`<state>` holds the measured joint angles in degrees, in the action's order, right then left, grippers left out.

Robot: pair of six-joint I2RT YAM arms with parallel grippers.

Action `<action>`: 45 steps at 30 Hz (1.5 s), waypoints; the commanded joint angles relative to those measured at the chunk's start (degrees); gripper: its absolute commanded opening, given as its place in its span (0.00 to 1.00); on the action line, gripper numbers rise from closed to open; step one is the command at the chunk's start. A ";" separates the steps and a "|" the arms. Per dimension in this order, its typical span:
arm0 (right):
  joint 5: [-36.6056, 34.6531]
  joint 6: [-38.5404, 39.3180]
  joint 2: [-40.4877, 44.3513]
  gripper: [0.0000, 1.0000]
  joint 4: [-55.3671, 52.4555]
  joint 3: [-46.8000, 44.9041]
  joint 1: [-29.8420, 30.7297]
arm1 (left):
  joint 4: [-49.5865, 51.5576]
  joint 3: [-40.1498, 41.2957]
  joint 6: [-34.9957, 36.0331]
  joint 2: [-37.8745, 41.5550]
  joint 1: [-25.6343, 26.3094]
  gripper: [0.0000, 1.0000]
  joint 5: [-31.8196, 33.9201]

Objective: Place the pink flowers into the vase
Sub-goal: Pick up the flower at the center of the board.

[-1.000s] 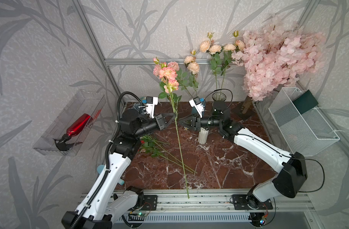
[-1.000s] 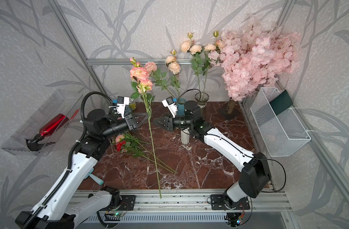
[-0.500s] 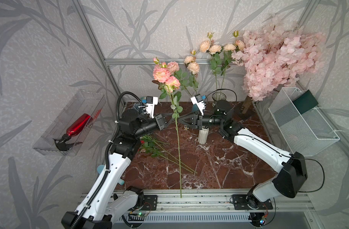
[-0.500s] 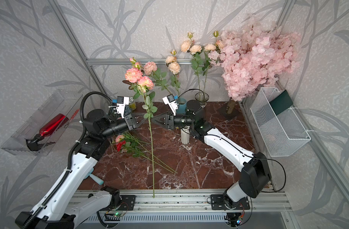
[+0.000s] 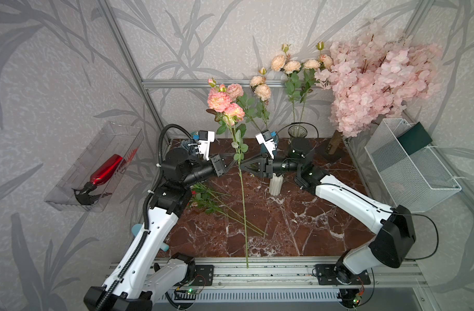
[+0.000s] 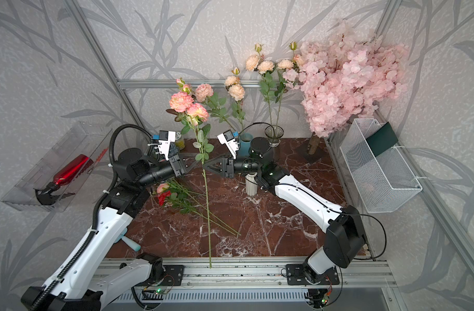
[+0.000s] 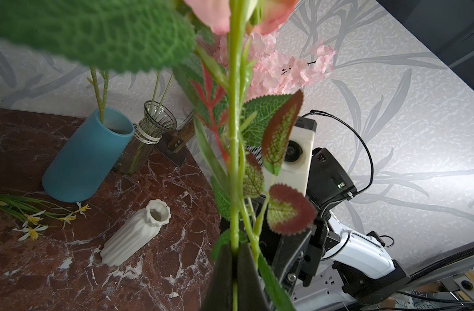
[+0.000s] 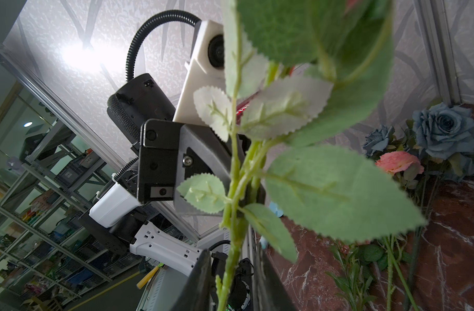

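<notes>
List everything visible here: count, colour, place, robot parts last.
blue vase: one, teal, table's back.
glass vase: one, clear, beside it.
peach flowers: several stems, peach, in both.
white vase: one, white, empty, mid-table.
pink flowers: one stem, salmon, upright over table.
loose flowers: few stems, pink and red, by left arm.
roses: at least two, blue-grey, behind left arm.
blossom tree: one, pale pink, back right.
spray bottle: one, red, clear wall tray.
wire basket: one, white, right wall.
table: one, red-brown marble.
left end effector: black, shut on pink stem.
right end effector: black, open around it.
</notes>
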<state>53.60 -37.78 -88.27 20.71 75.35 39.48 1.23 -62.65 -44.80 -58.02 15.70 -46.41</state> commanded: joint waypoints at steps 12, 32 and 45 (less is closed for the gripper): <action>1.08 0.87 -1.08 0.09 0.14 0.86 0.79 | -3.35 -0.45 -0.73 0.19 0.29 0.00 -0.35; -8.17 15.64 2.93 0.00 -15.09 2.94 0.79 | 21.67 -7.87 12.50 1.03 -0.02 0.62 12.39; -21.98 25.88 5.86 0.00 -24.66 6.53 0.86 | 41.26 -14.21 20.41 -2.94 -2.90 0.62 28.14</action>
<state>35.94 -15.18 -85.01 -2.57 79.42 40.18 35.00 -75.72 -27.94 -60.12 13.93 -24.77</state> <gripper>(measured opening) 0.069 0.617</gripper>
